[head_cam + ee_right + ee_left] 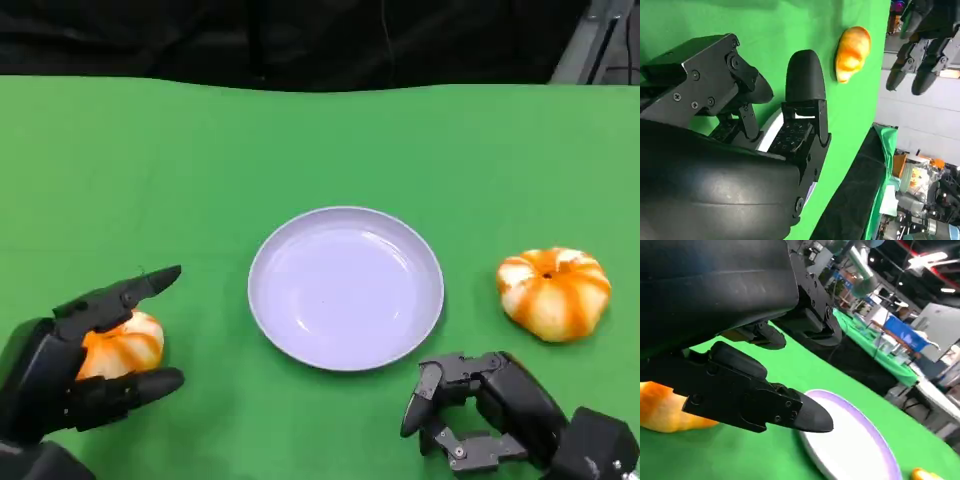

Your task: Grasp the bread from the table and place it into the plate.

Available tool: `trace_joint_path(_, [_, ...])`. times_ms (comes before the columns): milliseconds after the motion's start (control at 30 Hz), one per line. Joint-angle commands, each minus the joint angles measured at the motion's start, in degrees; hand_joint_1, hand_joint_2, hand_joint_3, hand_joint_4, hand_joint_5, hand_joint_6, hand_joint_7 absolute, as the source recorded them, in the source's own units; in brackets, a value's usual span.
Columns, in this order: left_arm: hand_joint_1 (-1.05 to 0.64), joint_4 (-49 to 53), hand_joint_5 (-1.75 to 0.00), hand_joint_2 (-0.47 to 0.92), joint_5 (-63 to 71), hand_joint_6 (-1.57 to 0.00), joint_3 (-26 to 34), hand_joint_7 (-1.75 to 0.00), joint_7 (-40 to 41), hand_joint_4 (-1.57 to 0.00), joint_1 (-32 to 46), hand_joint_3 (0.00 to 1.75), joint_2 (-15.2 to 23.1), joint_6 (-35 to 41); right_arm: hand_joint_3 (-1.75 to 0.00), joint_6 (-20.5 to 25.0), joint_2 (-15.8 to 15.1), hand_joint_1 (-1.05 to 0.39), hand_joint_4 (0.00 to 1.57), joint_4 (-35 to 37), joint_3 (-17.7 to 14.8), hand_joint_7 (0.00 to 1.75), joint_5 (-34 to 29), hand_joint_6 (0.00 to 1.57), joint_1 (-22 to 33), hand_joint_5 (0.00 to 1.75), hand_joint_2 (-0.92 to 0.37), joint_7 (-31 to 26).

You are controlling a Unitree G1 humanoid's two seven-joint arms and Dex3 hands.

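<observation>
An orange-and-white bread lies on the green table at the near left. My left hand hovers above it, fingers spread and not closed on it. The right wrist view shows this bread with a gap between it and the left hand's fingers. The pale lilac plate stands empty at the table's middle. My right hand rests near the front edge on the right, its fingers half bent and holding nothing.
A second orange-and-white bread lies to the right of the plate, beyond my right hand. The green cloth runs back to a dark far edge.
</observation>
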Motion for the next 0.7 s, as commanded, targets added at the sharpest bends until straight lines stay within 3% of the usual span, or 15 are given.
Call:
trace_joint_path(33, [-0.81,-0.8,0.00,0.92,3.6,-0.60,-1.5,-0.02,4.3,-0.48,0.4,0.17,2.9,3.7,-1.10,-0.4,-0.7,0.16,1.00,-0.2,-0.6,1.09,0.6,0.97,0.0,1.40,-0.56,0.0])
trace_joint_path(700, [-0.85,4.6,0.00,0.92,11.4,-0.57,-10.5,0.00,17.8,-0.47,-2.7,0.22,8.5,15.0,-1.11,0.0,-0.9,0.17,1.00,-0.7,-0.8,1.11,0.4,0.97,0.2,1.40,-0.55,0.1])
